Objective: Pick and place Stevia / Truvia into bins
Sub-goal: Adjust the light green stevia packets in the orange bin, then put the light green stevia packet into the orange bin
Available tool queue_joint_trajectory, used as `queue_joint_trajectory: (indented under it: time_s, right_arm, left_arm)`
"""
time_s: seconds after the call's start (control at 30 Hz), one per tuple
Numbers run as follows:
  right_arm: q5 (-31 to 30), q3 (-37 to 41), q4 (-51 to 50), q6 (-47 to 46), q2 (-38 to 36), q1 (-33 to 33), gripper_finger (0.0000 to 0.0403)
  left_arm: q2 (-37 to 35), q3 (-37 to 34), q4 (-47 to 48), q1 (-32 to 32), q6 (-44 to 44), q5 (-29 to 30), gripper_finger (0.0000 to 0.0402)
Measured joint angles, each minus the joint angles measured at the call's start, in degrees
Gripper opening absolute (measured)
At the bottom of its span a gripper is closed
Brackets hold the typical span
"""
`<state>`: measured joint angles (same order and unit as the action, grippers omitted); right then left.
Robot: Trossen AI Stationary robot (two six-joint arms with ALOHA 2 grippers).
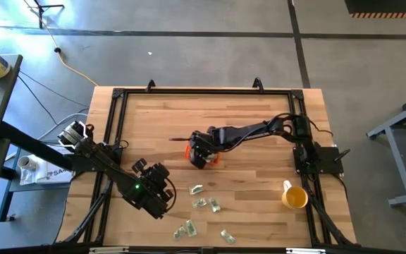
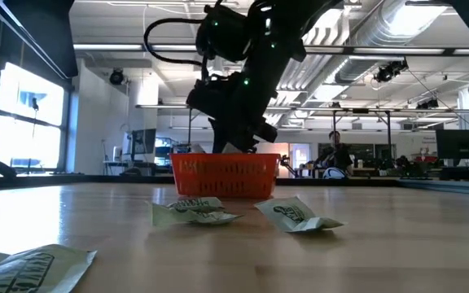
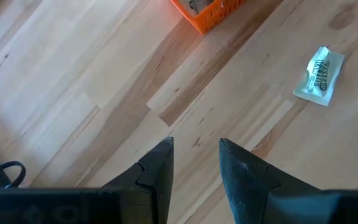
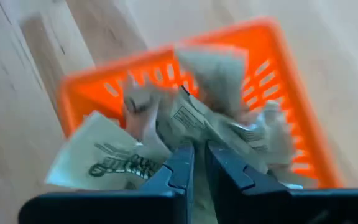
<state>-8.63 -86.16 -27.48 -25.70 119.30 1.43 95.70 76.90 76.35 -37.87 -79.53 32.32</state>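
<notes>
Orange bin (image 4: 278, 93) holds crumpled sachets (image 4: 197, 118) pointing every way under right claw (image 4: 199, 163)

An open-plan lab or workshop. Exposed ceiling ducts (image 2: 357, 37) and strip lights hang over rows of monitors (image 2: 458, 146). The floor (image 1: 189, 49) is bare concrete.

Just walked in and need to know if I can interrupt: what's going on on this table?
A two-armed robot is sorting sweetener sachets into an orange basket. The right gripper is over the basket, which already holds several sachets, its fingers nearly together; whether it grips one cannot be told. The left gripper hovers over bare wood, fingers apart and empty. Several loose sachets lie on the table near a yellow cup.
</notes>
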Motion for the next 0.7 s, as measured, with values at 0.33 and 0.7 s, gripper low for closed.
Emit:
queue_joint_trajectory:
  time_s: [0.33, 0.7]
  right_arm:
    - [-1.21, -0.06, -1.5, 1.65, -8.32, 0.1, 0.0051]
    - [-3.29, -0.03, -24.37, 5.16, -13.74, -13.82, 0.011]
  left_arm:
    - [0.0, -0.02, -3.46, 0.02, 4.51, -2.51, 0.0161]
    - [0.0, -1.94, -19.54, 6.01, 24.49, -12.24, 0.0161]
